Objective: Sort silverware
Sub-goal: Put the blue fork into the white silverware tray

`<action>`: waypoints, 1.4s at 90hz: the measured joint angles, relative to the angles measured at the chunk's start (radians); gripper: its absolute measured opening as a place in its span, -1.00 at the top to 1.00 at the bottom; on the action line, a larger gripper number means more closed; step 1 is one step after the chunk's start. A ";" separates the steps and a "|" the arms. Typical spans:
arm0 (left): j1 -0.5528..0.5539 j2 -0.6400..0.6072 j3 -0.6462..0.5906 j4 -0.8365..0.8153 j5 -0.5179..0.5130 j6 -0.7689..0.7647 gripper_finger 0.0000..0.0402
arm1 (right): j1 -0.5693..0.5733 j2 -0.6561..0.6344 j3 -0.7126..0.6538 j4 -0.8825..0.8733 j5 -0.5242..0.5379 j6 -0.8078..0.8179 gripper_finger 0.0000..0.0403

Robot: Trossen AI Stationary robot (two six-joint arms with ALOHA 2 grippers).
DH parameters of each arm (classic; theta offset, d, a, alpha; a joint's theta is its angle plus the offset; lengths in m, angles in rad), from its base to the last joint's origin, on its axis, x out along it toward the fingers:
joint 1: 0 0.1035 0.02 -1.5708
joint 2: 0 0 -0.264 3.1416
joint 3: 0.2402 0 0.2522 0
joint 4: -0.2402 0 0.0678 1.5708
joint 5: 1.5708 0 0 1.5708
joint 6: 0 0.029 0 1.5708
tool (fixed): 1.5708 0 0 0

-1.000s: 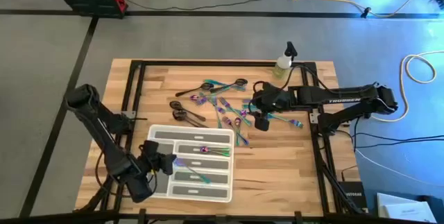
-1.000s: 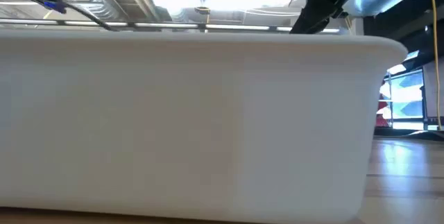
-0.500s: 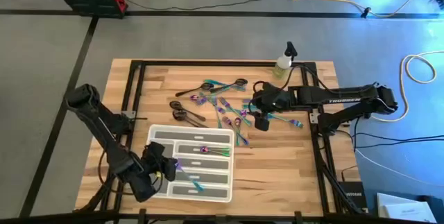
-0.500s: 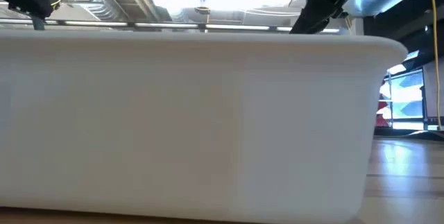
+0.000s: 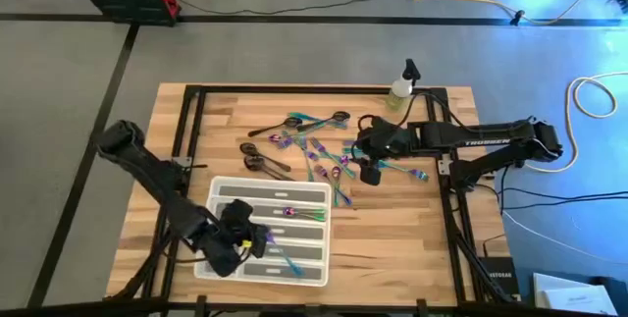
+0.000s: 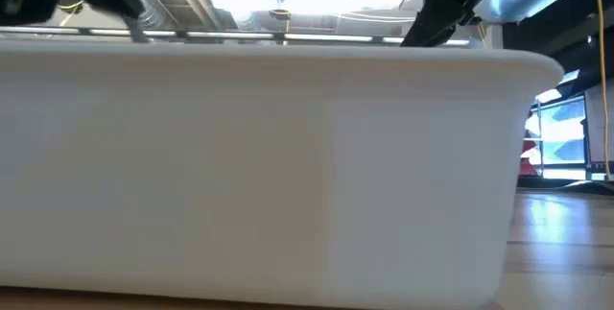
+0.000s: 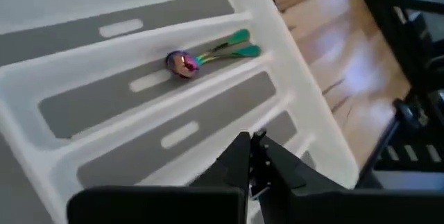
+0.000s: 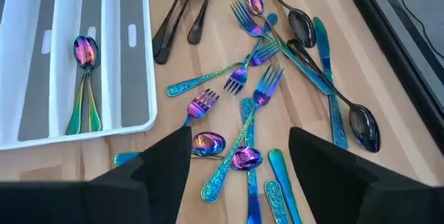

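Observation:
The silverware [image 5: 324, 155] lies scattered on the wooden table: iridescent and dark forks, knives and spoons [image 8: 257, 92]. My right gripper [image 8: 239, 165] hovers open just above this pile, over a fork and two spoon bowls. The white compartment tray [image 5: 314, 194] stands at the near left, with two iridescent spoons [image 7: 208, 54] in one slot. My left gripper [image 5: 253, 242] is over the tray's near slots, shut on a slim iridescent piece [image 5: 287, 261]. I cannot make out what kind of piece it is. My left gripper pinches one end of the slim iridescent piece between its two fingers [image 7: 243, 161]; the fingers hide the place of contact. They come from the table's left, slanting down. The piece's free end [image 5: 294, 268] points toward the tray's near right corner, over a near slot.
A small spray bottle [image 5: 400, 87] stands at the table's far edge, right of centre. A black frame [image 5: 191, 121] runs around the tabletop. The tray's near wall [image 6: 288, 176] fills the low view. Bare wood [image 5: 392, 238] lies right of the tray.
My left gripper has moved over the tray toward the table's right and a little toward its near edge, carrying the iridescent piece along. My right gripper has stayed still.

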 joint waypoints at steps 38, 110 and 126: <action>0.051 0.039 0.000 0.133 0.082 0.094 1.00 | 0.000 0.000 0.000 0.000 -0.002 0.000 -0.12; 0.019 0.039 0.000 0.136 0.344 0.071 1.00 | 0.000 0.000 0.000 0.000 -0.003 0.000 -0.12; 0.017 0.039 0.000 0.137 0.452 0.027 1.00 | 0.000 0.000 0.000 0.000 -0.003 0.000 -0.12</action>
